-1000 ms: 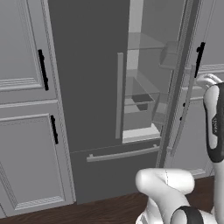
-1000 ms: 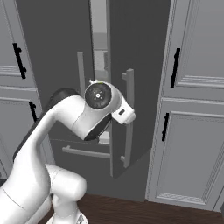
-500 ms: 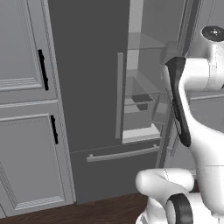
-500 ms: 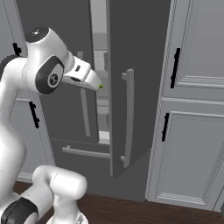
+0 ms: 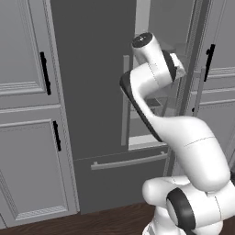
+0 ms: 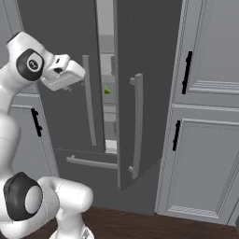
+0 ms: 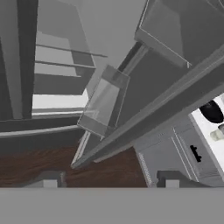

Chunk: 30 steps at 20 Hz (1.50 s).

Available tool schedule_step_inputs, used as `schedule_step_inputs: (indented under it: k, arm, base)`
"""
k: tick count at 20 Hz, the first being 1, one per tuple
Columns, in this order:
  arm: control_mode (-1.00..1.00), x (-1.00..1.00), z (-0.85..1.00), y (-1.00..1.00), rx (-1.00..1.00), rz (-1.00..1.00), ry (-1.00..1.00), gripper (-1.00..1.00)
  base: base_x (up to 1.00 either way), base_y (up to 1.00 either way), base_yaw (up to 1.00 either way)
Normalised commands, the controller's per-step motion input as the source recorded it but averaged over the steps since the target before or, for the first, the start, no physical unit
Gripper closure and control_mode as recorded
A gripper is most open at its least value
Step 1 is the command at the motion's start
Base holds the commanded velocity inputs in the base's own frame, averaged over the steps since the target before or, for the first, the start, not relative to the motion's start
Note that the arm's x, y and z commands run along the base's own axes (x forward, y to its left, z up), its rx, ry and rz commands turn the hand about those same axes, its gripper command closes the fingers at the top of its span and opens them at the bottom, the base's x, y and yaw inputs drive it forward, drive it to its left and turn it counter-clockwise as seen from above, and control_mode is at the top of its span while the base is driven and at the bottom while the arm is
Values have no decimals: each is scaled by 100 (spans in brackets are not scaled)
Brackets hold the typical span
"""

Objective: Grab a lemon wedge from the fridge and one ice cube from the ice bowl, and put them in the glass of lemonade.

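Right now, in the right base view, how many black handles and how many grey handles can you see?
Black cabinet handles: 3
Grey fridge handles: 3
Total: 6

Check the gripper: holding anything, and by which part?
Nothing held. The gripper is open in the hand view, with the fridge door and floor ahead; the lemon wedge sits inside.

- The arm [image 5: 183,137] has smooth, glossy white rounded shells
- Black bands ring its joints, one wide at the base link
- A round dark grey cap closes the upper joint
- The white hand block [image 6: 63,74] bears a small dark recess
- A dark strip runs along one link
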Motion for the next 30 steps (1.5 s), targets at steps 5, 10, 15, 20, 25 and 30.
schedule_step_inputs:
  k: [5,10,15,20,25,30]
  arm:
    - [-100,32,-70,-10,-34,1,0,-100]
    - [-100,8,-13,-66,-22,-10,11,-100]
    - [-100,32,-6,-50,-17,-17,20,-100]
    - [-100,30,-7,27,-15,-6,3,-100]
    - [-100,100,-63,-11,-12,-5,14,-100]
    - [-100,32,-24,-60,-4,-11,10,-100]
  base:
    - [0,0,0]
    - [0,0,0]
    - [0,0,0]
    - [0,0,0]
    - [0,0,0]
    - [0,0,0]
